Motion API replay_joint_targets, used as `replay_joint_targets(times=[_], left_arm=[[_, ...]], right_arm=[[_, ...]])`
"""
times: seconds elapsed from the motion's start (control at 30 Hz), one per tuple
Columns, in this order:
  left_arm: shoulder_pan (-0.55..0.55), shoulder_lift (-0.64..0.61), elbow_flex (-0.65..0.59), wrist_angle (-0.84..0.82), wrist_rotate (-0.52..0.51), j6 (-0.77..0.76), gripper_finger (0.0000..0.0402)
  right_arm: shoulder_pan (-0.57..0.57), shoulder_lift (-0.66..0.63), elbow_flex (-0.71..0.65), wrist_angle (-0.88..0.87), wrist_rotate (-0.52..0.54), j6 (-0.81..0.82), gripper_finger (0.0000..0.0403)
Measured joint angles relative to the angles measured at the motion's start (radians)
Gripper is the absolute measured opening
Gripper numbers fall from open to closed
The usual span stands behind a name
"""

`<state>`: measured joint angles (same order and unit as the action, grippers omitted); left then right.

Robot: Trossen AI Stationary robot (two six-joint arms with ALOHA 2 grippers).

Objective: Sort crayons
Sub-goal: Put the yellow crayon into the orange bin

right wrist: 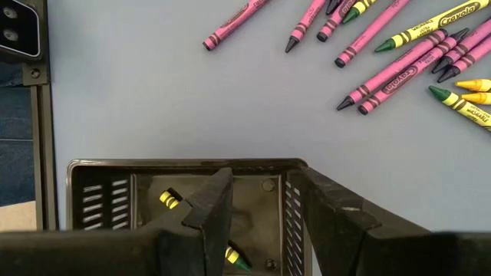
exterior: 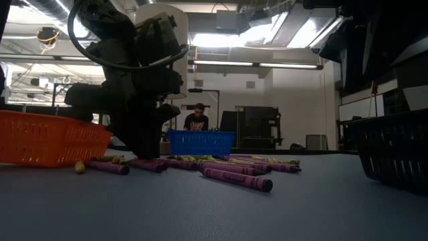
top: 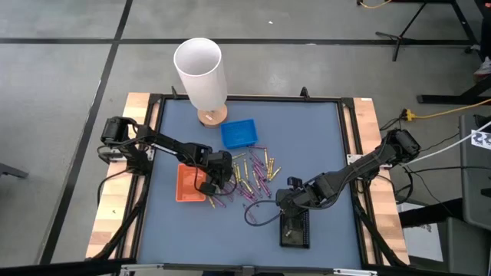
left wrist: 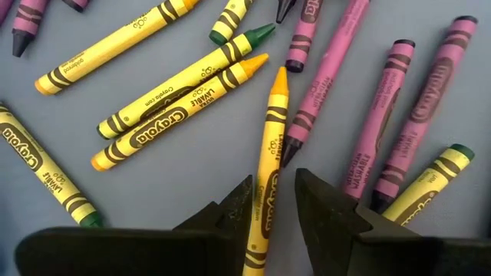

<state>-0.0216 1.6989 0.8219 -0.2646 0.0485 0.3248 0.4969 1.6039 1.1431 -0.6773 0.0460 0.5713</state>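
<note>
Several crayons, yellow, yellow-green and purple-pink (top: 253, 178), lie scattered flat on the blue mat between the trays. My left gripper (top: 219, 178) is down at the mat beside the orange tray (top: 187, 184). It is open, and its fingers stand on either side of a yellow crayon (left wrist: 270, 153). My right gripper (top: 290, 202) is open and empty above the black tray (right wrist: 100, 172). One yellow-green crayon lies in that tray. The blue tray (top: 239, 133) stands farther back. My left gripper (left wrist: 274, 203) points down with the yellow crayon's rear half (left wrist: 265, 201) running between its fingers, which stand across the crayon. One finger (left wrist: 234, 211) is right at the crayon's side, and I cannot tell whether it touches. The crayon lies flat on the mat.
A tall white cylinder on a wooden base (top: 201, 73) stands at the far edge, next to the blue tray. Purple crayons (exterior: 237, 177) lie toward the near side. A raised black frame (top: 347, 153) borders the mat. A person (exterior: 196, 120) sits in the room behind.
</note>
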Motion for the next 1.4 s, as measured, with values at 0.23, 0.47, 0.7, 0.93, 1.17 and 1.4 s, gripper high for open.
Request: replay_joint_targets(times=[0.23, 0.47, 0.7, 0.93, 1.17, 1.4], left_arm=[[0.000, 0.000, 0.000, -0.001, -0.002, 0.000, 0.0091], [0.000, 0.001, -0.001, -0.001, -0.004, 0.001, 0.0088], [0.000, 0.001, -0.001, -0.003, -0.002, 0.001, 0.0050], [0.000, 0.001, -0.001, -0.003, -0.004, 0.001, 0.0015], [0.000, -0.001, -0.001, -0.003, -0.006, 0.001, 0.0007], [0.003, -0.056, -0.006, 0.002, -0.041, 0.003, 0.0006]], right_arm=[[0.000, 0.000, 0.000, 0.000, 0.000, 0.000, 0.0152], [0.000, 0.000, 0.000, 0.000, 0.000, 0.000, 0.0152], [0.000, 0.000, 0.000, 0.000, 0.000, 0.000, 0.0152], [0.000, 0.000, 0.000, 0.000, 0.000, 0.000, 0.0152], [0.000, 0.000, 0.000, 0.000, 0.000, 0.000, 0.0152], [0.000, 0.000, 0.000, 0.005, 0.000, 0.000, 0.0152]])
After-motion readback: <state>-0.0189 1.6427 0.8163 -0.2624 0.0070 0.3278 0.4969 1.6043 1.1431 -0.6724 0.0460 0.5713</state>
